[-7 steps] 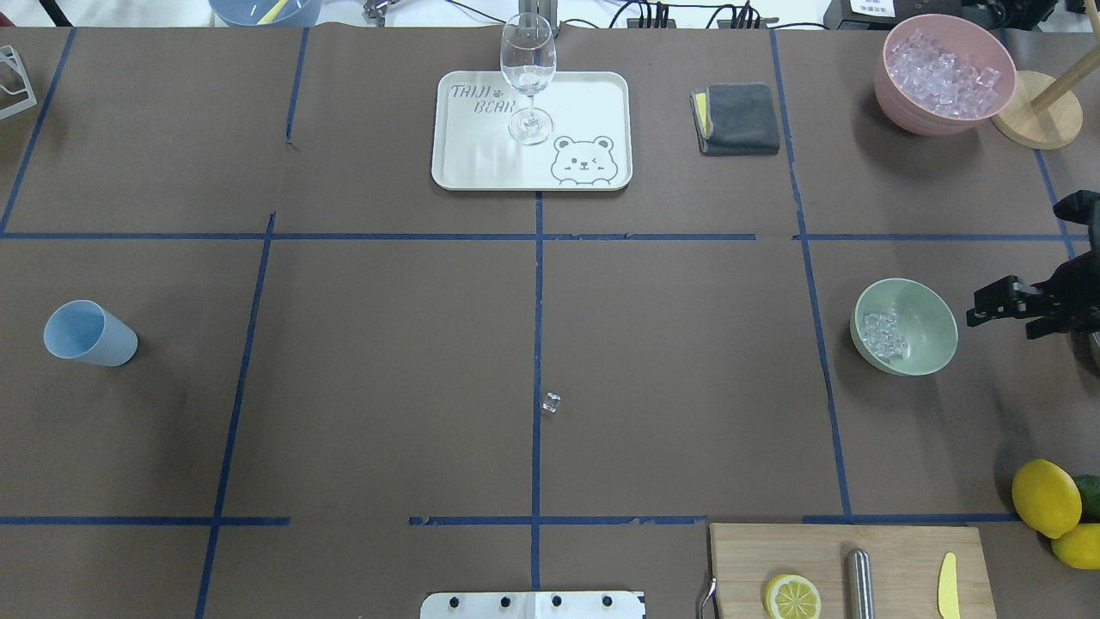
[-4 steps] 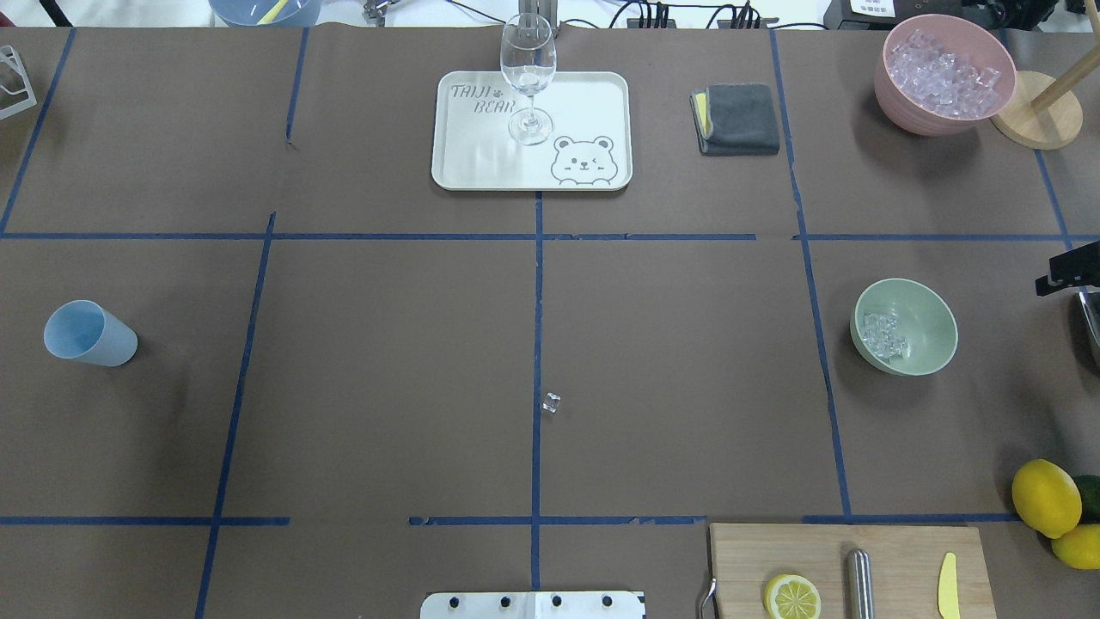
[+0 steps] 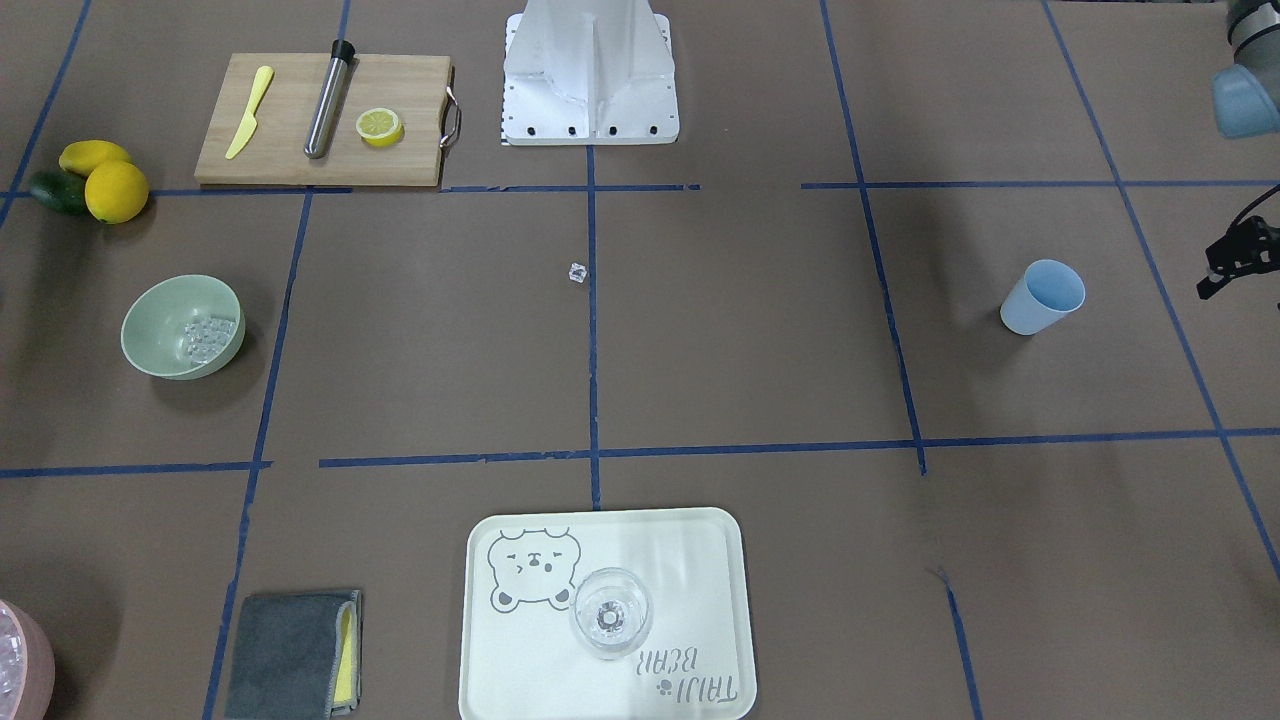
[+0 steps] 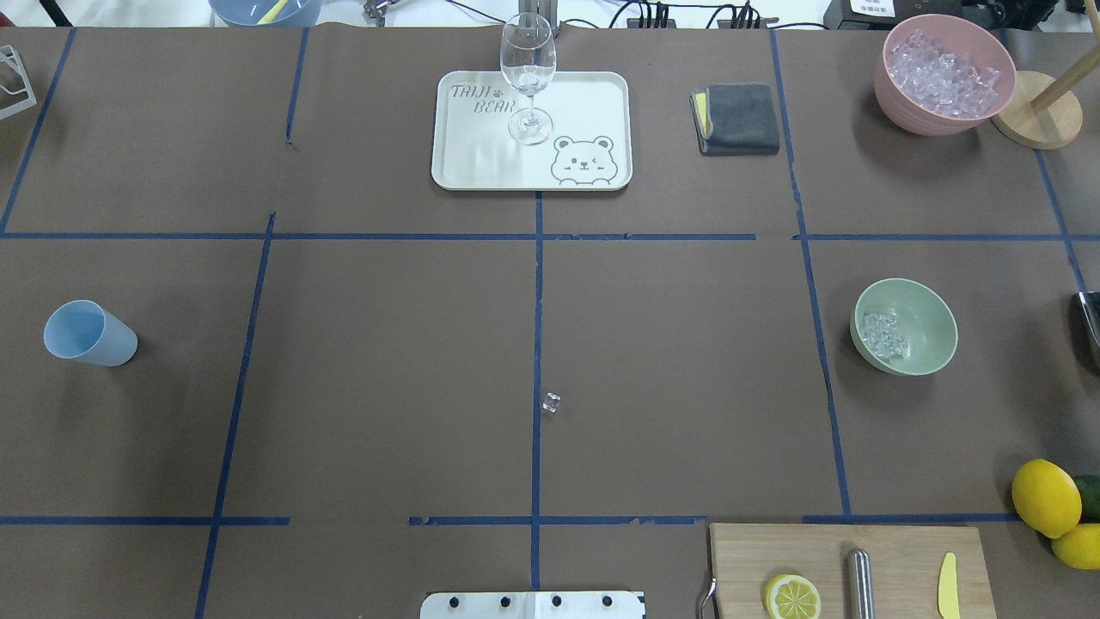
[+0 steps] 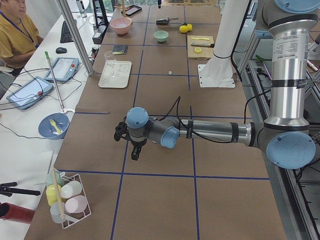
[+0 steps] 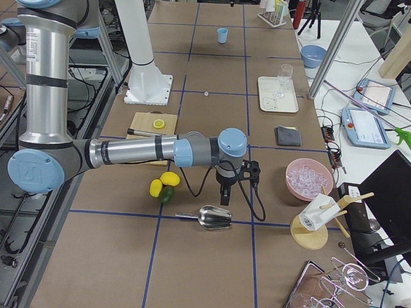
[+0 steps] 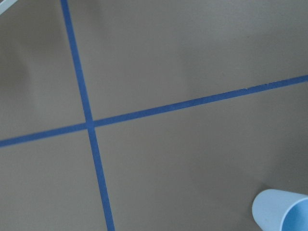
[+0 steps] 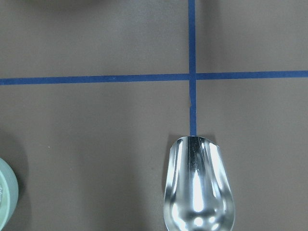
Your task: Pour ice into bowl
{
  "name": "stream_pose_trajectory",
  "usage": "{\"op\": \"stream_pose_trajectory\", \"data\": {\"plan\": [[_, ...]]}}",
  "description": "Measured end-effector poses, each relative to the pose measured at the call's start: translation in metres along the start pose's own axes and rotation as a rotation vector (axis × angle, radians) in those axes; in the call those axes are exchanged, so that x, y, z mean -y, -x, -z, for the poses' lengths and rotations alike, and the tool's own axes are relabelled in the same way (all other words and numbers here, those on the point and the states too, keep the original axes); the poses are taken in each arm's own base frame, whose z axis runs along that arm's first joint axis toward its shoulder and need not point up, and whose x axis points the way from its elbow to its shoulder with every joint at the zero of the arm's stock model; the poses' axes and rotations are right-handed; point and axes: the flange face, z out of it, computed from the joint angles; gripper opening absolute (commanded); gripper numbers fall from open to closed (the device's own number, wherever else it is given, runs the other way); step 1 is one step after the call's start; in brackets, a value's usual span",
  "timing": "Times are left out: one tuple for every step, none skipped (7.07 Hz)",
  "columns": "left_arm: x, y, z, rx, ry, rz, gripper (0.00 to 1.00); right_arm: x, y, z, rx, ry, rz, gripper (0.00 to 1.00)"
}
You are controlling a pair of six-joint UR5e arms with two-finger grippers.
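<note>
I read the pour as all but done. The ice, a small heap of clear glassy cubes, lies inside the round pale sage-green bowl, which sits inboard of my right gripper, toward the table's middle. In the right wrist view only a sliver of the bowl's rim shows at the lower left edge. The shiny metal scoop lies loose on the table just below and beside that gripper, mouth toward the tape cross, with nothing in it that I can see. The right gripper shows only in the side view, and its jaws stand wide apart. The left gripper hangs at the far table end with the light blue plastic cup just inboard of it, and its jaws stand wide apart too. The step in hand, as I judge it, is getting the right arm clear. I would lift straight up before swinging outward, so the fingers neither clip the scoop, which would skate on its rounded back, nor nudge the light bowl and tip the cubes out. One stray clear cube sits well apart from both grippers near the centre line. It looks slippery and too small for a sure pinch, so I would leave it and not chase it.
</note>
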Motion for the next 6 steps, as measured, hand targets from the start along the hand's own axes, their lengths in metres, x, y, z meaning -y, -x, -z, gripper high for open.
{"op": "stream_pose_trajectory", "data": {"plan": [[-0.005,0.013,0.015,0.01,-0.009,-0.023,1.0,0.002,-0.001,0.002,0.001,0.005,0.003,1.0],[-0.019,0.027,0.019,0.015,-0.006,-0.031,1.0,0.001,-0.001,0.003,0.009,0.007,-0.001,1.0],[-0.037,0.04,0.014,0.017,0.01,-0.02,1.0,0.001,0.002,0.002,0.018,0.011,-0.009,1.0],[-0.048,0.048,0.009,0.017,0.024,-0.008,1.0,0.001,0.007,-0.001,0.021,0.018,-0.026,1.0],[-0.054,0.052,0.006,0.017,0.031,0.001,1.0,0.002,0.013,-0.004,0.023,0.018,-0.036,1.0],[-0.056,0.053,0.005,0.018,0.034,0.003,1.0,0.003,0.016,-0.004,0.027,0.007,-0.028,1.0]]}}
